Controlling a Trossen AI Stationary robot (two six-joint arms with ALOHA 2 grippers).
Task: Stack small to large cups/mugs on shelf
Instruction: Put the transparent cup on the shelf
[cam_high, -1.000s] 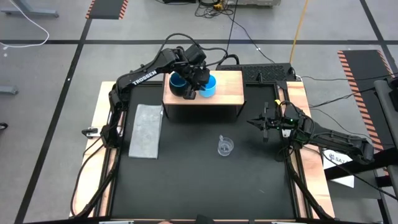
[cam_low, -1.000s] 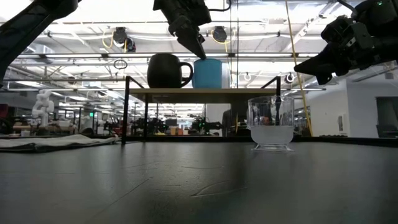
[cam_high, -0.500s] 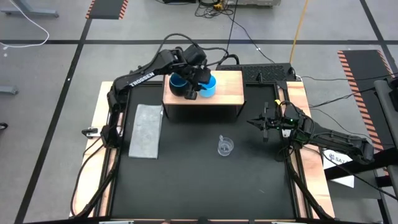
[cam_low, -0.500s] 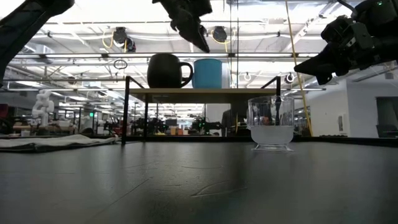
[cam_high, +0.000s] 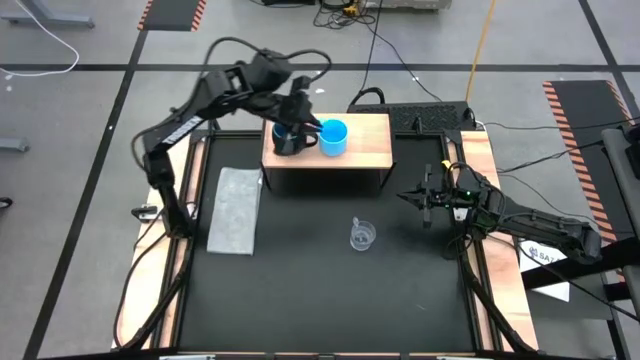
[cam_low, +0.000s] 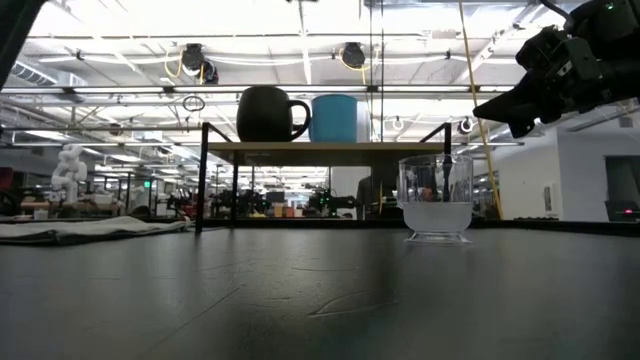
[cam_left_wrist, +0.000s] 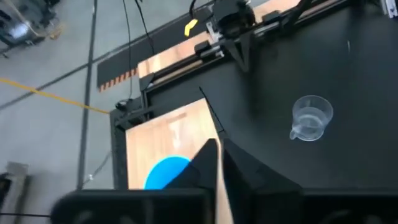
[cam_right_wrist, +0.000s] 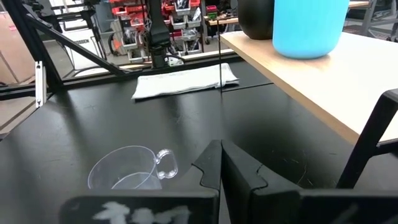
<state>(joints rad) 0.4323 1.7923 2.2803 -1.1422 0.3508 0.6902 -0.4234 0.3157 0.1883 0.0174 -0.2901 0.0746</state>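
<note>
Black matting is covering the table; nearest, the small clear plastic cup (cam_high: 362, 236) is standing unheld. Beside it the right gripper (cam_high: 424, 206) is hovering, fingers closed. Farther back, the light-blue cup (cam_high: 334, 137) and dark navy mug (cam_high: 288, 137) are sitting on the wooden shelf (cam_high: 368, 150). The left gripper (cam_high: 304, 122), closed and empty, is now lifting clear. Nesting should begin with the medium cup, lowered centred.

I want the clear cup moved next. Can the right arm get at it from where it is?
Probably yes. The small clear cup stands alone on the black table top, with nothing between it and the right gripper, which hovers shut beside it and would have to open.
</note>
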